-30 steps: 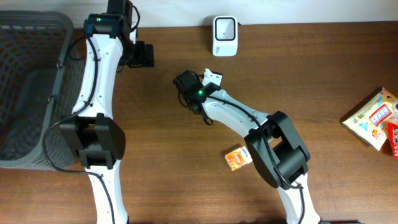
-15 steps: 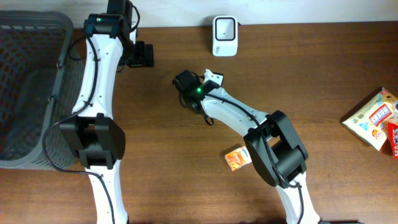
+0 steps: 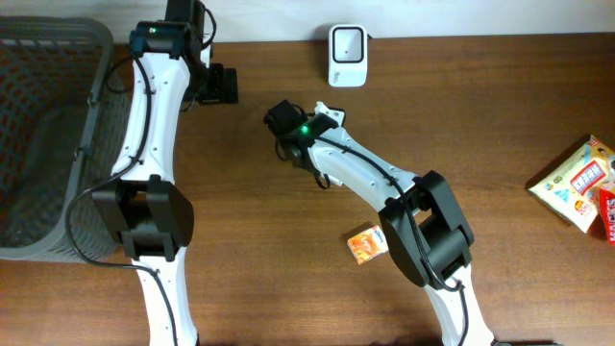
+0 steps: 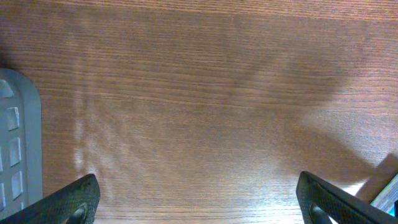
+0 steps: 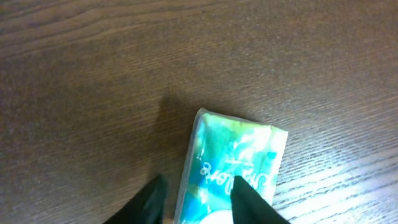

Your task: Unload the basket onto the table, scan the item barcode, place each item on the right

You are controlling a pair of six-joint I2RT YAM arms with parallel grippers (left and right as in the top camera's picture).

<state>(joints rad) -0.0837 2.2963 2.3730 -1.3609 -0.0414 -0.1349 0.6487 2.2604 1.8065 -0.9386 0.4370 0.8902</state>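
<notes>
As far as my feeds show, the right gripper (image 5: pixel 199 183) has its fingers partly closed around the near end of a green and teal packet (image 5: pixel 239 146). One finger (image 5: pixel 146 199) sits just off the packet's left side and the other overlaps its printed face. I cannot tell whether the fingers are actually pinching it or only straddling it. From overhead, the right arm (image 3: pixel 370 178) reaches across the table (image 3: pixel 500 106) towards its far edge. The packet is hidden there beneath the arm's tip, a little short of the white scanner (image 3: pixel 347 55) and to its left. The scanner stands at the far edge, about midway along it.

My left gripper (image 4: pixel 198 180) is released, with its jaws spread wide. In the left wrist view each finger sits in a bottom corner, with only bare wood between them. It hangs near the far left part of the table, beside the grey mesh basket (image 3: pixel 43 144) that fills the left edge.

A small orange packet (image 3: pixel 368 243) lies flat near the right arm's elbow, towards the near edge. Two snack bags, one yellow and white (image 3: pixel 575 183) and one red (image 3: pixel 607 213), lie at the right edge, well apart from both grippers.
</notes>
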